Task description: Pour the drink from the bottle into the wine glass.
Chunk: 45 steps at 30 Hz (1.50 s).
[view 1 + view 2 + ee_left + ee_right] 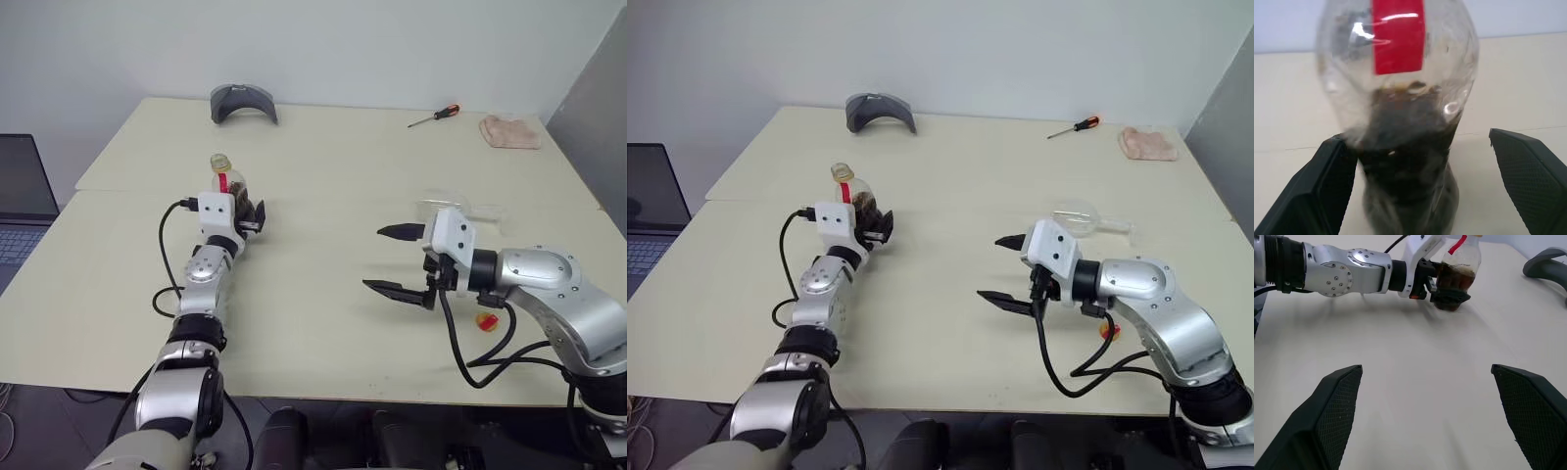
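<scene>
The bottle (1400, 112), half filled with dark drink (1405, 161), is seen upright on the bench (323, 196) between the parted fingers of the left claw (245, 217). The right claw (392, 262) is held wide open and empty, and the wine glass (1080, 215) lies on its side just behind it.

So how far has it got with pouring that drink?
Done: nothing poured that I can see. The bottle stands on the table, about half full of dark drink. In hand: the left gripper sits open around the bottle without squeezing it; the right gripper is open and empty. Left: the wine glass looks empty and seems to lie on its side, so gripping and pouring remain.
</scene>
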Each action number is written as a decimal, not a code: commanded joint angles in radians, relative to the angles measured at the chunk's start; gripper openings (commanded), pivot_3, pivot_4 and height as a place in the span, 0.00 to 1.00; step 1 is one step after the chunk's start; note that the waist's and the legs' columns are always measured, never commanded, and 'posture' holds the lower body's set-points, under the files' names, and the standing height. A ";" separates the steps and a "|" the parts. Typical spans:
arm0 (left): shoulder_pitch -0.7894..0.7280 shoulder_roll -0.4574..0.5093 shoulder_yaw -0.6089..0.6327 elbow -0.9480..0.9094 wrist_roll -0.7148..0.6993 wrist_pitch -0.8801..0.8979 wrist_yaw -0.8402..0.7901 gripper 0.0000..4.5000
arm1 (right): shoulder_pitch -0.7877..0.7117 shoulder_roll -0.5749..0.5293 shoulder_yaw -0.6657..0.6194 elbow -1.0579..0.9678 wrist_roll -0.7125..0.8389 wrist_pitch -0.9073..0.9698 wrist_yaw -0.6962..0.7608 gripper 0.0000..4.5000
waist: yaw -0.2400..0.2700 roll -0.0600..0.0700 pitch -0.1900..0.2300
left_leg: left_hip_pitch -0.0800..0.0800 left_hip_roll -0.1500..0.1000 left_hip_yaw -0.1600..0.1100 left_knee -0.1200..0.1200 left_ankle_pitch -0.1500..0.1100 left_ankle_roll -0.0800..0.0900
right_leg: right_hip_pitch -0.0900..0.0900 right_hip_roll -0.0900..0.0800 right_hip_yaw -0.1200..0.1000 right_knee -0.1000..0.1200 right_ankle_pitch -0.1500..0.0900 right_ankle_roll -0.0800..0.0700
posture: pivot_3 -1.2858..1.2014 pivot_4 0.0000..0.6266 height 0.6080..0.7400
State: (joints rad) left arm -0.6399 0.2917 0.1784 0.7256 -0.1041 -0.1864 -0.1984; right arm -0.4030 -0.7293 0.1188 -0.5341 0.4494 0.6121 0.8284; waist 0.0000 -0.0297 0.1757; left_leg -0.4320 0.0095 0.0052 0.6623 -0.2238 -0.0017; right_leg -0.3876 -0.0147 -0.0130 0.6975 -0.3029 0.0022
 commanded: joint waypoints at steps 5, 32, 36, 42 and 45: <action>0.223 -0.010 0.005 -0.449 0.000 0.175 0.074 1.00 | 0.094 -0.061 -0.120 -0.075 0.027 0.033 -0.015 1.00 | 0.001 0.000 0.000 | 0.000 0.000 0.000 0.000 0.000 0.000 | 0.000 -0.001 0.000 0.000 0.000 0.000 | 0.52 0.24 1.00; -0.078 0.032 -0.365 -0.326 -0.033 0.075 -0.764 1.00 | -0.056 -0.128 0.161 0.546 -0.851 -0.351 -0.290 1.00 | -0.003 0.002 -0.001 | 0.003 0.000 0.004 -0.001 0.000 0.000 | 0.002 0.002 0.003 0.000 -0.001 0.000 | 0.52 0.24 1.00; -0.086 0.009 -0.377 -0.338 -0.026 0.056 -0.776 1.00 | -0.161 -0.094 0.200 0.738 -0.937 -0.418 -0.353 1.00 | -0.002 0.002 -0.001 | 0.003 0.000 0.004 0.000 0.000 0.000 | 0.001 0.001 0.003 0.000 -0.001 0.000 | 0.52 0.24 1.00; -0.073 0.004 -0.388 -0.363 -0.016 0.050 -0.781 1.00 | -0.281 -0.057 0.233 0.967 -1.028 -0.505 -0.437 1.00 | -0.002 0.002 -0.001 | 0.003 0.000 0.004 -0.001 0.000 0.000 | 0.001 0.001 0.003 0.000 -0.001 0.000 | 0.52 0.24 1.00; -0.070 0.003 -0.390 -0.370 -0.012 0.050 -0.779 1.00 | -0.345 -0.038 0.260 1.083 -1.078 -0.545 -0.489 1.00 | -0.005 0.002 -0.001 | 0.003 0.000 0.005 -0.001 0.000 0.000 | 0.000 0.001 0.004 0.000 -0.001 0.000 | 0.52 0.24 1.00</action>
State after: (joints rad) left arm -0.7059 0.2997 -0.2105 0.3955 -0.1144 -0.1187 -0.9743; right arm -0.7037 -0.7684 0.3774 0.5114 -0.5951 0.0942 0.3801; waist -0.0047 -0.0278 0.1743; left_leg -0.4294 0.0095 0.0103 0.6616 -0.2235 -0.0020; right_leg -0.3874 -0.0136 -0.0089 0.6980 -0.3036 0.0018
